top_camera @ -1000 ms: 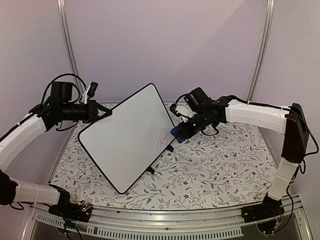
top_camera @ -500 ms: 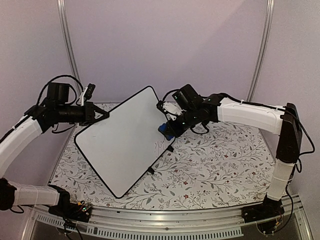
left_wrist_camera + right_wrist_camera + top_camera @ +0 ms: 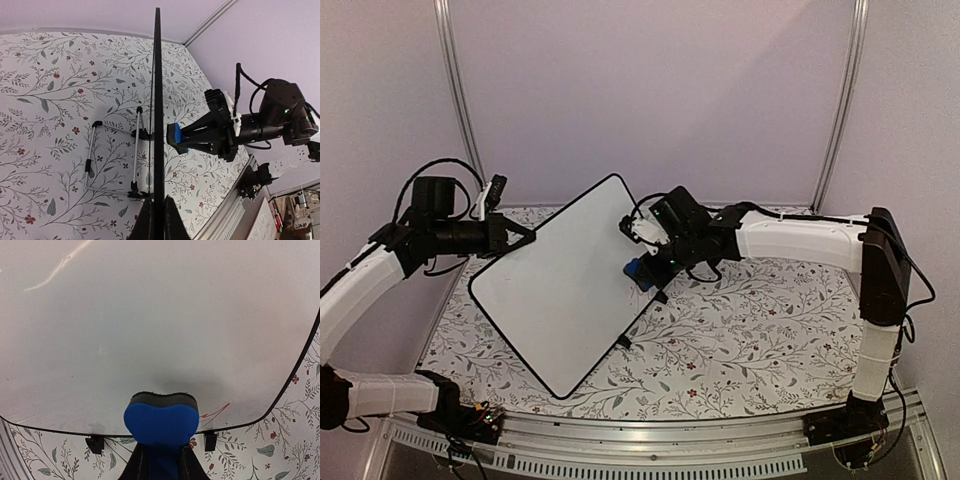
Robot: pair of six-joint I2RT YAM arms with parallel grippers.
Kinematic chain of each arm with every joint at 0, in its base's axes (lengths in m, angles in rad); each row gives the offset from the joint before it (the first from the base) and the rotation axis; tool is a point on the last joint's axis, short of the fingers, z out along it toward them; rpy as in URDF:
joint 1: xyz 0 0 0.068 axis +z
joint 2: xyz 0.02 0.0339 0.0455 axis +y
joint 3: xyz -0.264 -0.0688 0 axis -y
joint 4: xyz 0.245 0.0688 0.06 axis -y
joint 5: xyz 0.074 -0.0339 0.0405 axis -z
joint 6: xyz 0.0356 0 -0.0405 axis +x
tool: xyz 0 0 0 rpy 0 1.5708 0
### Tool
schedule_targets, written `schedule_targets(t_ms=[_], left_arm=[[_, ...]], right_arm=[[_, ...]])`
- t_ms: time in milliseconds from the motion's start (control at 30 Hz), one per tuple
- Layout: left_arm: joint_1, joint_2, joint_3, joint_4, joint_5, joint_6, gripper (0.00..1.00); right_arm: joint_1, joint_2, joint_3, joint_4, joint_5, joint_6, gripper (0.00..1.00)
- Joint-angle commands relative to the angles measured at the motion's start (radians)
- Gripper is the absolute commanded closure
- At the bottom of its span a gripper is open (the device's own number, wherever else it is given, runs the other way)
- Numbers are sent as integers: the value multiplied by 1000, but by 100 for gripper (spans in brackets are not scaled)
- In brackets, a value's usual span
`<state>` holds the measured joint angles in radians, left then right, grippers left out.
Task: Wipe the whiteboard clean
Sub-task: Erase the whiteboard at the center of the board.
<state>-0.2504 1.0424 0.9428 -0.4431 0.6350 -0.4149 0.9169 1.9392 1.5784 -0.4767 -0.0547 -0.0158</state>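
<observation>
I am pinching my left gripper shut on the rim of the whiteboard. It is gripping the edge that faces the left side of the table. The board is tilting up over the table's left half, with one corner reaching toward the front edge. I cannot tell whether its feet are touching the cloth.

I am clamping my right gripper shut on the eraser. Its felt is held slightly off the board's face, just inside the footed edge.

I am judging this to be the wiping step, and nearly all of the face is looking clean. A short red stroke is showing just beside the eraser, close to the rim, so I am planning a sideways pass along that edge.

To do it well, I am aiming to lay the felt flat rather than on a corner. I am also meaning to press straight into the face. My left jaws are holding only the far rim, so a hard push here is likely to swing the board. The stroke is lying close to the rim and above a foot, so I am planning to stop short of slipping off.

A pale streak is showing higher up. I cannot tell whether it is ink or glare.
</observation>
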Motion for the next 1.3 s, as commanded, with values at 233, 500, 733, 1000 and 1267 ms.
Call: schedule_targets(t_ms=[233,500,733,1000,1267], left_arm=[[8,-41,-15,69,0,50,100],[9,-42,-9,68,7,51,100],[11,-41,-11,77,14,45,100],[13,-37,-18,94,21,34,100],[16,-33,-22,108,24,27,100]], right_arm=[[11,62,-26,59,20,5,91],[11,114,-35,62,4,10,91],[11,121,-75,53,-16,8,91],[13,133,-121,44,-33,11,91],[17,136,-136,31,-36,11,91]])
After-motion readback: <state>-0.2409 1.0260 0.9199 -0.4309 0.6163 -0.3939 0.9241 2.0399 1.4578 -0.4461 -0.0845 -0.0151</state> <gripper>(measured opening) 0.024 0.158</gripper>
